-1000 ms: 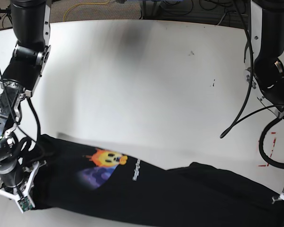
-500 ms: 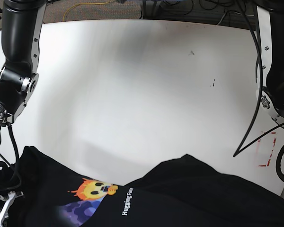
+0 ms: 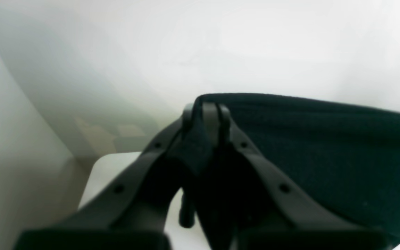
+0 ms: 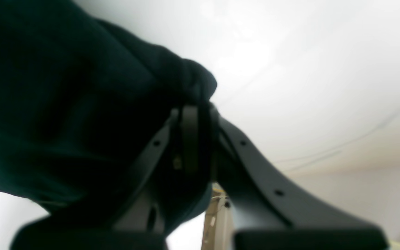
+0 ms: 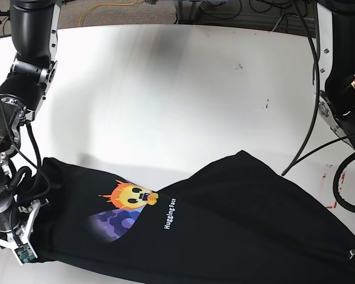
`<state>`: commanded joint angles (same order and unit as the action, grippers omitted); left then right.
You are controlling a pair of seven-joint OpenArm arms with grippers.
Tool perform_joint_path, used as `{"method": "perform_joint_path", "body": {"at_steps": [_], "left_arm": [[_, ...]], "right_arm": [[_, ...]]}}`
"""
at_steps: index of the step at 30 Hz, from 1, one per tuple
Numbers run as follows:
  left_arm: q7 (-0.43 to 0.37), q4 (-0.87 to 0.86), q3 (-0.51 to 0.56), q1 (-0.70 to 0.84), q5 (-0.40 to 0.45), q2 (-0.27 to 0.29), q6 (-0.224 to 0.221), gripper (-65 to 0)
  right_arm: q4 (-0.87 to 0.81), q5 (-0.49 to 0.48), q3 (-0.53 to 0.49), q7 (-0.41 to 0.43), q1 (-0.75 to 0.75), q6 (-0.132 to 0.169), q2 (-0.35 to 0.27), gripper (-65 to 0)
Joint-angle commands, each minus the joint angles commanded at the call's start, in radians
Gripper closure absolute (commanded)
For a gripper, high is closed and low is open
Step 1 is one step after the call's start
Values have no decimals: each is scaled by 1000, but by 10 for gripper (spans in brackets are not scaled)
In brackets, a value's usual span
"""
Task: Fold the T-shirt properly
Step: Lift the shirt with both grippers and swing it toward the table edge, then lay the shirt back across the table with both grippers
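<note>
T-shirt (image 5: 225,225) cloth, large and black, stretches along the near edge of the white table (image 5: 183,94), held at both ends. Its printed side faces up: a yellow-orange emoji face (image 5: 130,195) over a purple-blue graphic (image 5: 115,222), with small white "Hugging Face" lettering (image 5: 168,215) running beside them. A raised fold peaks near the middle of the table's near half, and the cloth slopes from it toward the near right corner.

In the left wrist view, the left gripper (image 3: 205,109) has its fingers pressed together on a black edge of the shirt, which runs off to the right from the fingertips (image 3: 209,111). In the right wrist view, the right gripper (image 4: 194,114) likewise pinches a bunched lump of black fabric, which bulges above and to the left of its fingers (image 4: 189,139).

In the base view, the right arm (image 5: 23,89) comes down at the table's left edge to the shirt's end, and the left arm (image 5: 340,94) stands at the right edge, its gripper largely out of frame at the near right corner.
</note>
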<state>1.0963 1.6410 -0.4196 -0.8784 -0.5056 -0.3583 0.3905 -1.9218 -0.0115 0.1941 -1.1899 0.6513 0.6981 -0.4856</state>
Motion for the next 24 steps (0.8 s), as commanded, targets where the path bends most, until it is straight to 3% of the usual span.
{"method": "perform_joint_path", "body": {"at_steps": [14, 24], "left_arm": [[-3, -5, 3, -29, 0, -2, 2, 0], [-2, -8, 18, -95, 3, -5, 2, 0]], "right_arm": [[6, 6, -3, 2, 41, 0, 81, 0], [6, 6, -3, 2, 106, 0, 89, 0]]}}
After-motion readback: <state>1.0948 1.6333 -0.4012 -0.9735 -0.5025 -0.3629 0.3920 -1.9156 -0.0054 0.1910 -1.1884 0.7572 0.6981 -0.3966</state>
